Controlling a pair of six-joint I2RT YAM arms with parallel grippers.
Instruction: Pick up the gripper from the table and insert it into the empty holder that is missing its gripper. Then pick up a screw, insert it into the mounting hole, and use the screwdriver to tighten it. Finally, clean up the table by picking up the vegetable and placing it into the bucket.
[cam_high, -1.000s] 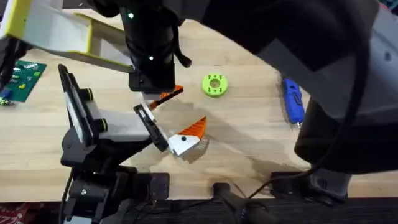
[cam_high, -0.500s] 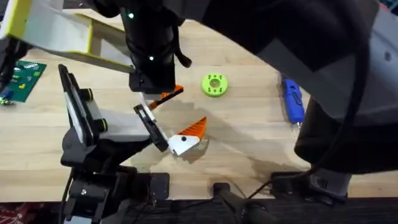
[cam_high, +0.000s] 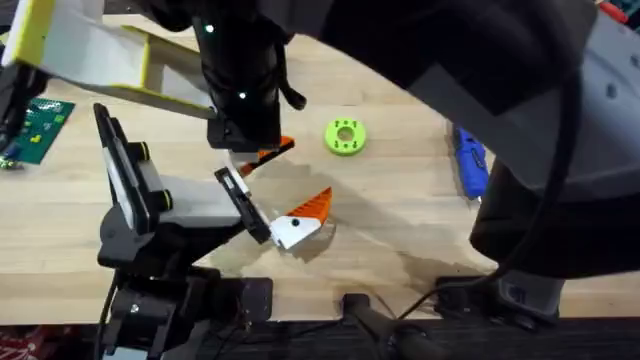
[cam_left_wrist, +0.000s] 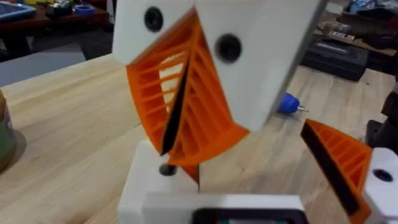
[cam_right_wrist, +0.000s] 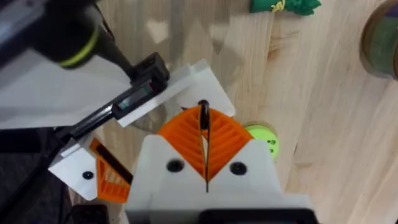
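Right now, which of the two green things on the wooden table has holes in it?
The lime-green round disc, which shows a centre hole; the darker green toy vegetable is lumpy and irregular.

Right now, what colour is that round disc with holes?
Lime green; the disc shows best in the overhead view.

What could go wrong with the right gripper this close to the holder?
1. The right gripper is shut and close beside the holder. A sideways slip could knock the bracket or the nearby orange finger.
2. The right arm looms over the screwdriver in the overhead view. Lowering it could bump the tool.
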